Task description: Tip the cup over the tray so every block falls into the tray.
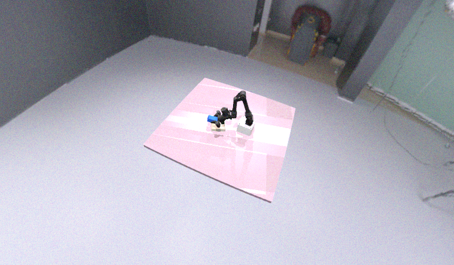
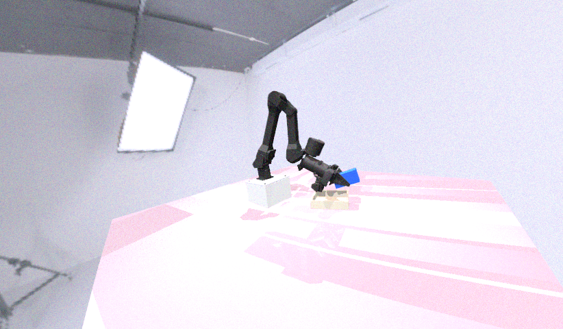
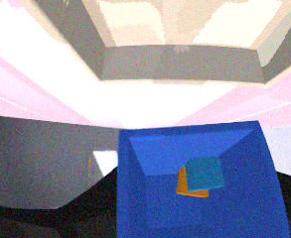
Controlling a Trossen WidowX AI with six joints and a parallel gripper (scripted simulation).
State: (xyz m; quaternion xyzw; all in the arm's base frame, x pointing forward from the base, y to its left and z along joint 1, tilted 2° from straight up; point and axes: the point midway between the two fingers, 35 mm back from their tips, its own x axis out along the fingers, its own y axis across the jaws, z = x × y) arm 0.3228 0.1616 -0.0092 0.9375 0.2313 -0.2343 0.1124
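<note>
The tray's raised walls (image 1: 218,130) (image 2: 329,205) (image 3: 182,63) obstruct low sideways passage.

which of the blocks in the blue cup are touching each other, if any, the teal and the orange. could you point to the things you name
Cannot tell: the wrist view shows the teal block (image 3: 205,174) overlapping the orange block (image 3: 195,193), but contact beneath is hidden.
</note>
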